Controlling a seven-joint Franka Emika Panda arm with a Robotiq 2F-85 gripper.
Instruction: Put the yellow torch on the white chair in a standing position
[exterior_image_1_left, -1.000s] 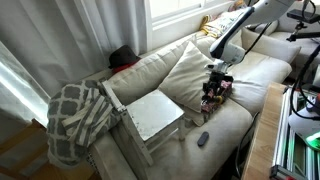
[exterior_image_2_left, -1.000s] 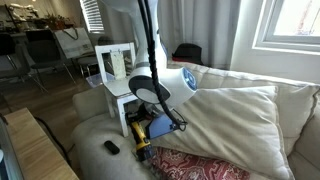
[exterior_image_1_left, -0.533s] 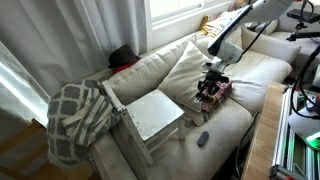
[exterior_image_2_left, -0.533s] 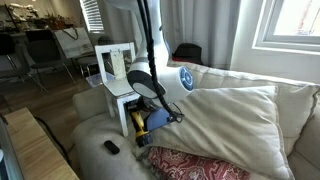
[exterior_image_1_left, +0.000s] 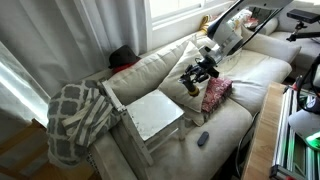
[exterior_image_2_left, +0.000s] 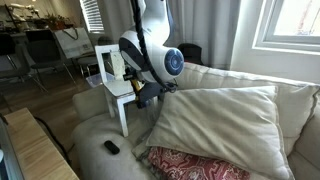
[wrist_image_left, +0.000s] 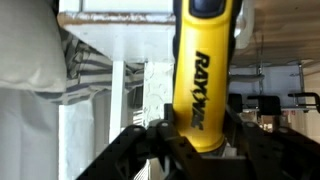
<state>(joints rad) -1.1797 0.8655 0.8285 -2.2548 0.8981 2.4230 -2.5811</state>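
Note:
My gripper (exterior_image_1_left: 195, 75) is shut on the yellow torch (wrist_image_left: 204, 78), a yellow cylinder with black lettering and a dark end, and holds it in the air above the sofa. In an exterior view the torch is a small yellow patch in the jaws (exterior_image_1_left: 191, 84); in another it shows under the gripper (exterior_image_2_left: 141, 89). The white chair (exterior_image_1_left: 152, 114) stands upright on the sofa to the left of the gripper, its flat pale seat facing up. It also shows behind the gripper (exterior_image_2_left: 112, 66) and in the wrist view (wrist_image_left: 115, 30).
A cream sofa (exterior_image_1_left: 250, 70) with a large cream cushion (exterior_image_2_left: 215, 115). A red patterned cushion (exterior_image_1_left: 215, 93) lies below the gripper. A small dark oval gadget (exterior_image_1_left: 202, 139) sits on the seat front. A grey-white checked blanket (exterior_image_1_left: 75, 115) hangs at the left.
The gripper has lifted off the red cushion with the torch and moved up and toward the white chair.

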